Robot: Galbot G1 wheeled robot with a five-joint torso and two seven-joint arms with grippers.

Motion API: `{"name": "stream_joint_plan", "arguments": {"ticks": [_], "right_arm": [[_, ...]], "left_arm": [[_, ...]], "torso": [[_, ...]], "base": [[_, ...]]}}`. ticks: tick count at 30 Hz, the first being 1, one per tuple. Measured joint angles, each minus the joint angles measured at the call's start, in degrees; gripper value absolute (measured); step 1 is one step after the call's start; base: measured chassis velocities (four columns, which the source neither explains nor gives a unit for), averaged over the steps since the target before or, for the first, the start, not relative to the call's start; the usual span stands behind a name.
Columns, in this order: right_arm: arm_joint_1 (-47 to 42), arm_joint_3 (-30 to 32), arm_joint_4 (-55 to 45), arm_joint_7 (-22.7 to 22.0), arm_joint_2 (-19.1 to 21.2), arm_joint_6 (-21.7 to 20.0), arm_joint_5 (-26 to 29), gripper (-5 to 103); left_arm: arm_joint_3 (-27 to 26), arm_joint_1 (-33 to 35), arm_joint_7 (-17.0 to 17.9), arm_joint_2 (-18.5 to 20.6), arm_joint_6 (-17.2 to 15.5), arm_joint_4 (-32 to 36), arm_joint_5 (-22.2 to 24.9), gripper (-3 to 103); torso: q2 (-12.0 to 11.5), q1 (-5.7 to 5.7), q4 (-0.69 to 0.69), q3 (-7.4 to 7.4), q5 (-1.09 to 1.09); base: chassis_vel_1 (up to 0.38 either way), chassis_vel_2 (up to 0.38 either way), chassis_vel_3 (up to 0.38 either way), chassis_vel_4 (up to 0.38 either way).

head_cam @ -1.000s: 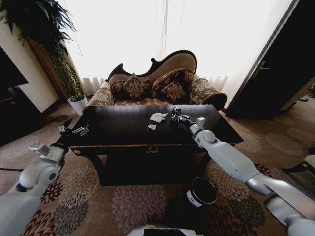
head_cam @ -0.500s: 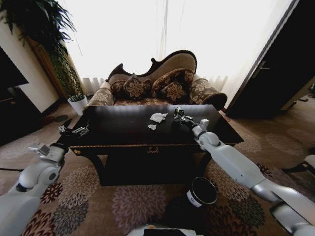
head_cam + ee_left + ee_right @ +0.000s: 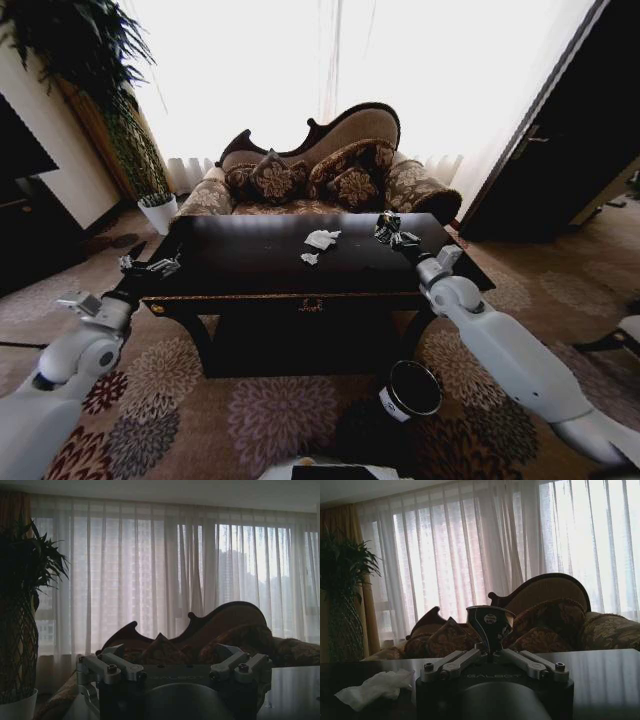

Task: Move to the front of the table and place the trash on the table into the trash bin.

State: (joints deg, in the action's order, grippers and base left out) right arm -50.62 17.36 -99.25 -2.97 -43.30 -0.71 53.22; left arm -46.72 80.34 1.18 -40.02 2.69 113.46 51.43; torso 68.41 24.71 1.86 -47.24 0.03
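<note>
My right gripper [image 3: 390, 230] hovers just above the right part of the dark glossy table [image 3: 250, 255], shut on the small dark shiny lump of trash [image 3: 386, 224]. In the right wrist view the lump [image 3: 490, 617] sits pinched between the closed fingertips of that gripper [image 3: 490, 632]. Two white paper wads [image 3: 321, 239] [image 3: 310, 258] lie on the tabletop left of that gripper; one wad [image 3: 375, 687] also appears in the wrist view. The black trash bin [image 3: 411, 390] stands on the carpet before the table's right front. My left gripper [image 3: 150, 267] [image 3: 172, 662] waits open by the table's left front corner.
A patterned sofa [image 3: 320, 170] with cushions stands behind the table before bright curtains. A tall plant in a white pot [image 3: 158, 212] is at the back left. A dark door [image 3: 570, 130] lies to the right. Patterned carpet [image 3: 250, 410] spreads around the bin.
My right gripper has carried the dark lump to the right, away from the paper wads, over the table's right part. The left arm has stayed put.
</note>
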Motion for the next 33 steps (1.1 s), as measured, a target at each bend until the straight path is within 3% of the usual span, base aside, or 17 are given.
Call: {"name": "stream_joint_plan", "arguments": {"ticks": [3, 6, 7, 13, 20, 24, 33], "right_arm": [[-7.15, 7.30, -3.82, 0.24, 0.29, 0.60, -0.49, 0], [-8.86, 8.72, -4.84, 0.24, 0.30, 0.90, -0.50, 0], [-14.24, 12.84, -7.76, 0.21, -0.28, 1.71, -1.48, 0], [-25.52, 20.17, -12.93, 0.41, -5.09, 3.12, -4.66, 0], [-31.17, 24.85, -15.79, 0.76, -7.90, 4.01, -5.42, 0], [-37.79, 28.97, -18.36, 1.93, -11.50, 5.96, -7.43, 0], [-45.67, 29.84, -15.85, 4.42, -19.15, 11.13, -12.68, 0]], "left_arm": [[0.01, 0.00, -0.01, -0.01, 0.00, 0.00, 0.00, 100], [0.00, 0.00, -0.01, 0.00, 0.00, 0.00, 0.00, 100], [0.00, 0.00, -0.01, 0.00, 0.00, 0.00, 0.00, 100], [0.00, 0.00, -0.02, 0.00, 0.00, 0.00, 0.00, 100], [0.00, 0.00, -0.01, 0.00, 0.00, 0.00, 0.00, 100], [0.00, -0.01, 0.01, 0.00, 0.00, 0.00, 0.00, 100], [0.00, 0.00, -0.01, -0.01, 0.00, 0.00, 0.00, 100]], "torso": [[0.00, -0.01, 0.01, 0.01, -0.03], [0.00, -0.01, 0.00, 0.01, -0.04], [0.00, -0.01, -0.01, 0.01, -0.03], [0.01, -0.01, 0.01, 0.01, -0.03], [0.00, 0.00, -0.02, 0.00, -0.04], [0.00, -0.01, -0.01, 0.00, -0.03], [0.00, -0.01, -0.01, 0.00, -0.04]], "base": [[0.000, 0.000, 0.000, 0.000], [0.000, 0.000, 0.000, 0.000], [0.000, 0.000, 0.000, 0.000], [0.000, 0.000, 0.000, 0.000], [0.000, 0.000, 0.000, 0.000], [0.000, 0.000, 0.000, 0.000], [0.000, 0.000, 0.000, 0.000]]}}
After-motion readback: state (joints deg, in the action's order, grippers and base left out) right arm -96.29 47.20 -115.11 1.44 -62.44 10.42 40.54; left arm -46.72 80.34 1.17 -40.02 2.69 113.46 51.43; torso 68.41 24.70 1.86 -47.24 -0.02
